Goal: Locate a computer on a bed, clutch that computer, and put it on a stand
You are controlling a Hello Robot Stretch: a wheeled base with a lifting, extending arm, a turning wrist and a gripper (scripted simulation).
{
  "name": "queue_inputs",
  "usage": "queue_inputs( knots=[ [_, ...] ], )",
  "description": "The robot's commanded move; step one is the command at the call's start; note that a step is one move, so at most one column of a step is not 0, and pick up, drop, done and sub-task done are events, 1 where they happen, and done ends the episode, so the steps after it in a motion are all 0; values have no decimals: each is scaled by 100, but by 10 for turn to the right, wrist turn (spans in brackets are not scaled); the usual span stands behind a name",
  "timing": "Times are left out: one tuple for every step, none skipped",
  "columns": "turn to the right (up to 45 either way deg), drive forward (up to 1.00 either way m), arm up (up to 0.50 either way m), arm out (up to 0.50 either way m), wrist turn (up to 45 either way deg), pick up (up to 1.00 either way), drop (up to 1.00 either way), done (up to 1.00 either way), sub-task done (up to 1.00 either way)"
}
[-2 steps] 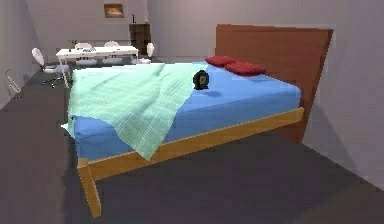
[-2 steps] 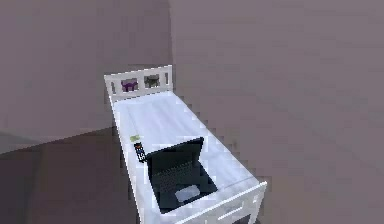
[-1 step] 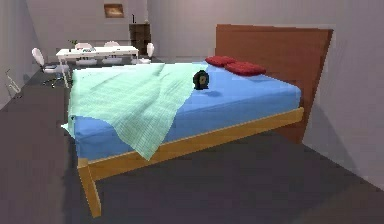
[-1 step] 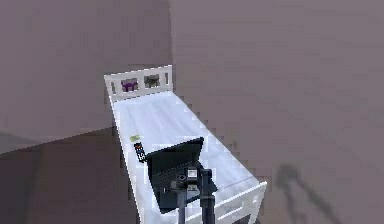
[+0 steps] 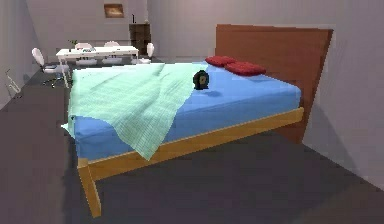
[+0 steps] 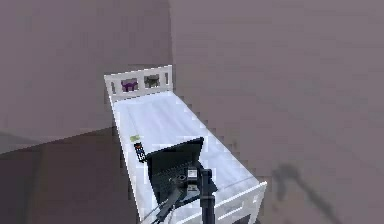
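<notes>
A dark open computer [image 6: 172, 160] lies on a narrow white bed [image 6: 160, 125] in the arm side view, toward the bed's near end. My arm [image 6: 205, 198] rises from the bottom edge, and the gripper [image 6: 172, 198] sits in front of the computer's keyboard. I cannot tell whether it holds anything, because the computer and the bed lie right behind its far end. A small dark flat object [image 6: 139, 150] rests on the mattress left of the computer.
The white bed's headboard [image 6: 140, 82] carries small pictures and stands against the wall. Ahead is a large wooden bed [image 5: 190, 110] with a blue sheet, green blanket [image 5: 130, 100], red pillows [image 5: 235, 66] and a small dark round object [image 5: 200, 79]. A white table with chairs [image 5: 95, 52] and a dark cabinet [image 5: 140, 38] stand farther back.
</notes>
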Motion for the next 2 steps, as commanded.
queue_inputs(
  knots=[
    [0,0,0,0,450,0,0,0,0],
    [0,0,0,0,450,0,0,0,0]
  ],
)
